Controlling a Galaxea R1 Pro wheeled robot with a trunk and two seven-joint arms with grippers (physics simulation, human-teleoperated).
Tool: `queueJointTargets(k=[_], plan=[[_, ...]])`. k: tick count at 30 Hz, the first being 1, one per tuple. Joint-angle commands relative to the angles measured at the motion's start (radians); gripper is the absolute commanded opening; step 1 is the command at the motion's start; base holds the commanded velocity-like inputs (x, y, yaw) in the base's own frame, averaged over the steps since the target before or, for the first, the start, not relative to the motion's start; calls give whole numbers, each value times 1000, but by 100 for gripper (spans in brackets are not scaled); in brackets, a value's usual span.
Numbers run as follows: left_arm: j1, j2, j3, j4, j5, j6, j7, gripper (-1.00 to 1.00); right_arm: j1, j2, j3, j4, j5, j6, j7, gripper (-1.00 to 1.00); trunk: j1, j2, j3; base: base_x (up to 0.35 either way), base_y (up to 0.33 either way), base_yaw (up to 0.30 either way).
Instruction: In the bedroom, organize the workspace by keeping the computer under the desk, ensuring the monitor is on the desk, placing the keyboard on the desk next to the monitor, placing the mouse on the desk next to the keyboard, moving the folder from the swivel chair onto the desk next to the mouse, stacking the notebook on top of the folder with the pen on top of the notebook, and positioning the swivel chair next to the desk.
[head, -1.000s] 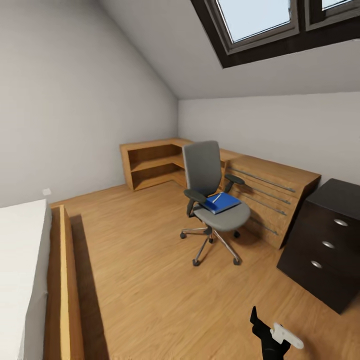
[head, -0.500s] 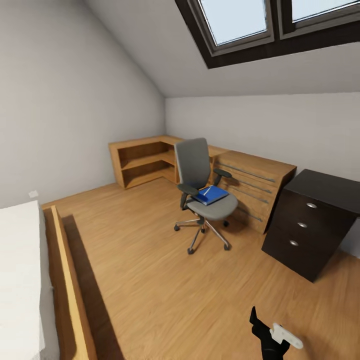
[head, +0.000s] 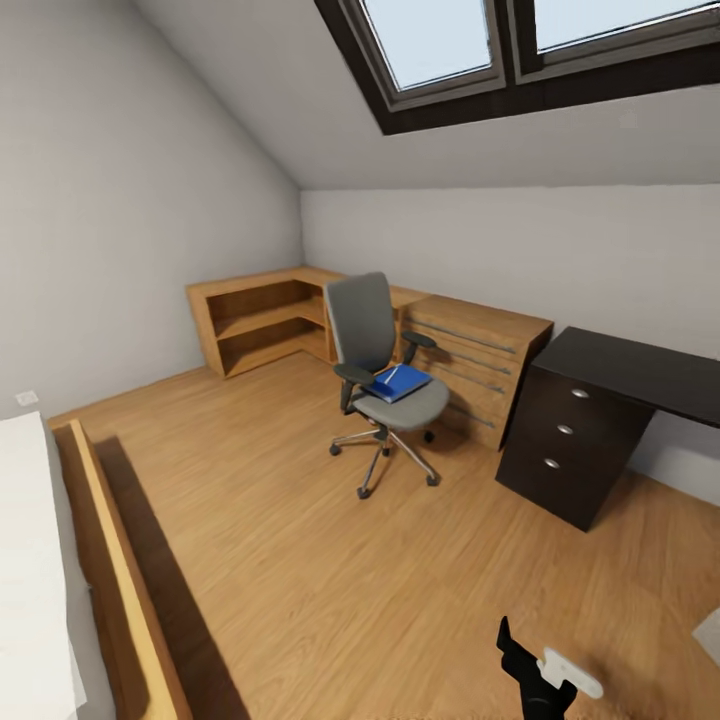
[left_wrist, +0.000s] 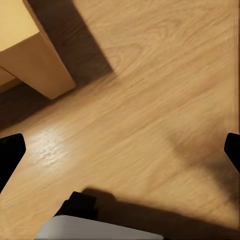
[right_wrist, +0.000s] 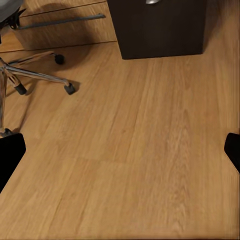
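- Right gripper (right_wrist: 120, 150) hangs over bare wood floor (head: 300, 560), fingers spread wide, empty; left gripper (left_wrist: 120, 150) likewise.
- Farther off, the swivel chair (head: 375, 375) carries the blue folder (head: 398, 383), a pen (head: 391, 374) atop.
- Right of it, the black desk (head: 640, 370) with drawers.

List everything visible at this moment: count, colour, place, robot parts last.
swivel chair: one, grey, mid-room on the wood floor
folder: one, blue, on the chair seat
pen: one, white, on the folder
desk: one, black, right side by the wall
drawer unit: one, black, three silver knobs, under the desk
low shelving: one, light wood, far corner
bed: one, white, wooden frame, left
skylights: two, dark-framed, sloped ceiling
right claw: one, black, open, over floor
left claw: one, black, open, over floor
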Motion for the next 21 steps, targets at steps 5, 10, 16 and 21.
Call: queueJointTargets(k=[5, 10, 16, 21], plan=[[0, 1, 1, -1, 10, -3, 0, 100, -1, 1, -4, 2, -6, -2, 12, 100, -19, 35, 8, -67, 3, -141], [0, 1, 2, -1, 10, -4, 0, 100, -1, 1, -3, 2, -2, -2, 14, 100, -39, 70, 19, -263, 1, -35], [0, 0, 1, 0, 10, -4, -1, 100, -1, 1, -3, 1, 0, -2, 14, 100, -62, 112, 37, -328, 0, -4], [0, -1, 2, 1, 10, -6, 0, 100, -1, 1, -3, 1, 0, -2, 15, 100, -81, 147, 52, -335, 0, -1]])
